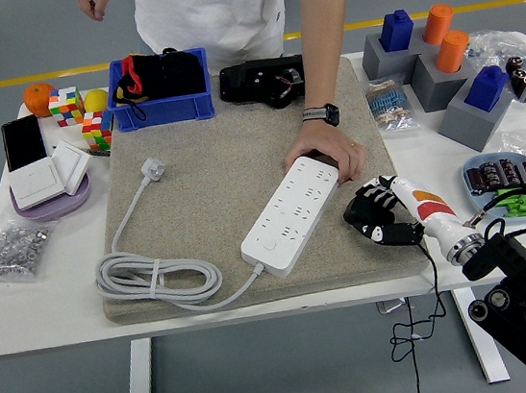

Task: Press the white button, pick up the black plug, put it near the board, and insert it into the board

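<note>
The white power strip (290,214) lies diagonally on the beige mat (203,180). Its white cable (157,278) is coiled at the mat's left front. A person's hand (323,153) rests on the strip's far end. My right hand (379,217) is at the mat's right front corner, just right of the strip. Its fingers are curled around the black plug (357,213), which sits low at the mat's edge. The plug's thin black cord (436,282) hangs over the table's front edge. The left arm is out of view.
A blue bin (160,89), colour cubes (67,106) and a black device (263,82) stand at the back. A purple plate (36,204) with switches and a bag of screws (13,251) sit left. Grey blocks (466,82) and a blue tray (473,174) sit right.
</note>
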{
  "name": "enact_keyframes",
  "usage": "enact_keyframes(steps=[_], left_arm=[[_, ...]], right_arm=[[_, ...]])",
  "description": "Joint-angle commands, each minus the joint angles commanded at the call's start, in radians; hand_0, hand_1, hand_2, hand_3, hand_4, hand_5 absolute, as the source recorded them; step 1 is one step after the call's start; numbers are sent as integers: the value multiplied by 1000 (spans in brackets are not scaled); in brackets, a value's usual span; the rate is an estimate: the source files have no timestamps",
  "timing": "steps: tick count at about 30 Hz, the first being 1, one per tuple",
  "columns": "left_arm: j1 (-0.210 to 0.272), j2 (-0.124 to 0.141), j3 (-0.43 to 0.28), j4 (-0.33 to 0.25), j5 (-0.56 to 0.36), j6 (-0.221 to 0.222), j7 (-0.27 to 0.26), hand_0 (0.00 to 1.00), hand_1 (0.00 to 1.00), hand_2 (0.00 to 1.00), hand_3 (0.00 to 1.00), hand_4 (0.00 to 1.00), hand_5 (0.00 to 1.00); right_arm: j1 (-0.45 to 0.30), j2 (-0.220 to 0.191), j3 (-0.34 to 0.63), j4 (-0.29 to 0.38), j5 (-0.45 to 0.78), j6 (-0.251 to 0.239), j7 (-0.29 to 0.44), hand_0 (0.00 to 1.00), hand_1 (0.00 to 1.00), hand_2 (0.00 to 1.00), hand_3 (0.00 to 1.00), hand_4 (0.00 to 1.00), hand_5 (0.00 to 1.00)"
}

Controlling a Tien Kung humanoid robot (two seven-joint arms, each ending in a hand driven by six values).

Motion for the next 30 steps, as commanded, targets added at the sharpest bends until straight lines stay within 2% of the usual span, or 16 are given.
enact_keyframes(steps=[5,6,11,12,22,30], left_arm=[[1,0,-4,0,4,0,1,699,670,647,650,562,191],[2,0,-4,0,4,0,1,701,670,647,650,562,191],[1,0,-1,0,2,-1,1,701,670,647,650,562,191],[1,0,0,0,1,-1,1,699,670,647,650,562,191],[2,6,-3,0,8,-2,2,699,670,647,650,562,190],[0,9,8,0,2,-5,3,699,670,647,650,562,190]], right_arm=[[2,1,3,-3,-2,-28,26,421,412,420,563,713,2],[2,1,4,-4,-1,-32,31,376,291,367,480,806,2],[1,0,3,-3,5,-40,42,376,291,367,480,806,2],[0,-1,3,0,6,-40,42,339,253,346,427,768,2],[15,-4,-1,60,23,-39,43,351,247,342,416,741,2],[66,18,-35,45,40,-41,51,343,250,342,424,733,2]])
